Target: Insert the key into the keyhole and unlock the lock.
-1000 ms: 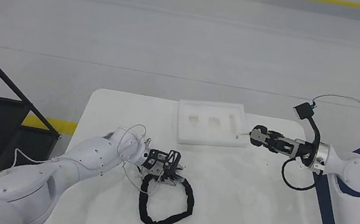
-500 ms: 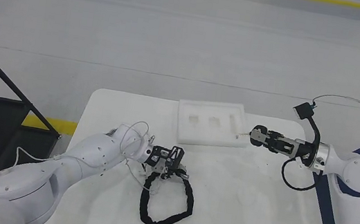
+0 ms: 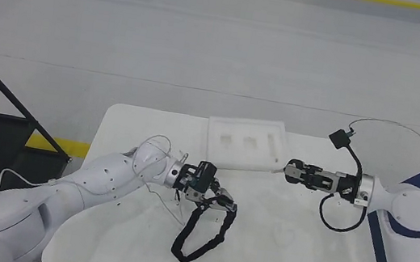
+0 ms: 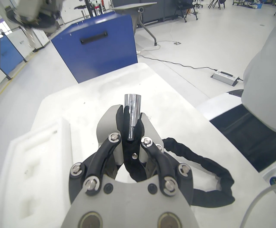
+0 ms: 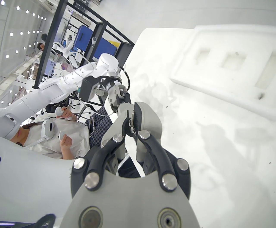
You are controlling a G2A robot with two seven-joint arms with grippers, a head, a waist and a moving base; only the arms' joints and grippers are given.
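Left gripper (image 4: 129, 117): above the table's (image 3: 298, 250) left-centre, pinching the lock (image 4: 132, 103) by its chrome barrel. The lock's black cable (image 4: 217, 168) loops down on the near side.
Foam tray (image 3: 240, 162): far centre.
Right gripper (image 3: 289, 171): just right of the tray, fingers pressed together on the key (image 4: 29, 37), which shows as a blurred sliver.

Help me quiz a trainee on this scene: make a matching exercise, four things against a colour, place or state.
Things:
1 lock
2 chain
3 tray
4 right end effector

Descriptions:
A white, with recesses
B black, looped
C chrome, clamped in the left end effector
D shut, by the tray's corner

Pairs: 1-C, 2-B, 3-A, 4-D
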